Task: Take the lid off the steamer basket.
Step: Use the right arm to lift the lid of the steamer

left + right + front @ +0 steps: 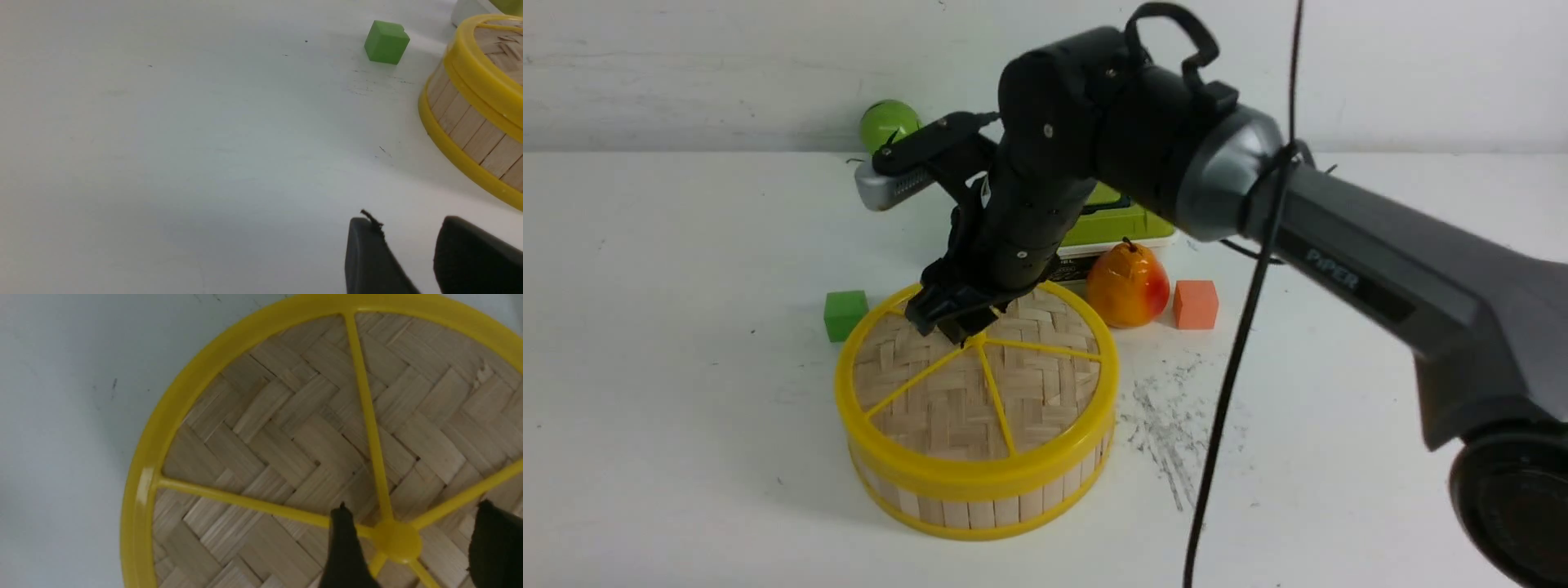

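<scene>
Yellow knob [396, 539] sat between my right pincer's [412, 514] open fingers [343, 547]; the lid [286, 428] lay seated. I reckoned a square squeeze, then a straight lift, best.

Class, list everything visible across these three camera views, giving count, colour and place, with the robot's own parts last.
flat round woven-bamboo lid: 1, pale with yellow rim and spokes, on the basket
round bamboo-slat steamer basket: 1, pale with yellow rims, mid-table
small green cube: 1, green, left of basket
small orange cube: 1, orange, right of the fruit
pear-shaped fruit: 1, yellow-red, behind basket, right
lidded box: 1, white with green lid, behind basket, partly hidden
round green object: 1, green, by back wall
table: 1, white, scuffed
right end effector: 1, black, open astride lid's knob
left end effector: 1, black, open, beside basket
</scene>
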{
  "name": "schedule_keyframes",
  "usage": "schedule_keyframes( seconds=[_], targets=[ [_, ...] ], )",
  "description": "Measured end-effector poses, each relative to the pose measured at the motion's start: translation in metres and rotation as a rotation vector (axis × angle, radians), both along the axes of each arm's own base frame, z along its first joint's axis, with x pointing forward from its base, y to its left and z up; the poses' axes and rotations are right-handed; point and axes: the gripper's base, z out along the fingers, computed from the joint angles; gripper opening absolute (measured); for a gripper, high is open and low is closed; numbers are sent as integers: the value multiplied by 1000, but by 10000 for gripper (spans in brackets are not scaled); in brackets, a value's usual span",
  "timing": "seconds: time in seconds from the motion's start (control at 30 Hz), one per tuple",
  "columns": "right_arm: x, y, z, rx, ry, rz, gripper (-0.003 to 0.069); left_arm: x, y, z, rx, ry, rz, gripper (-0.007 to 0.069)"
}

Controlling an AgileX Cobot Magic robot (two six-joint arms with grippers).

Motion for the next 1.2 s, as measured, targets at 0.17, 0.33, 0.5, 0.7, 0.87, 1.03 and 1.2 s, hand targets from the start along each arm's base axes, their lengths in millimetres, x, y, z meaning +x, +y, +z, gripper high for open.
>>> schedule_keyframes(
  seconds=[0.17,0.33,0.5,0.7,0.87,1.03,1.2],
  targets=[
    [4,2,-11,-20,0,-3,269,0,0,0,0,0,0,239],
    [4,0,-12,-39,4,-2,101,0,0,0,0,0,0,239],
    [2,-6,-12,-113,26,-1,105,0,0,0,0,0,0,239],
    [6,-18,-11,-140,54,-24,105,0,0,0,0,0,0,239],
    [14,-28,-10,-136,57,-48,105,0,0,0,0,0,0,239],
    [17,-32,-10,-134,61,-58,105,0,0,0,0,0,0,239],
    [17,-32,-10,-134,61,-59,105,0,0,0,0,0,0,239]
  ],
)
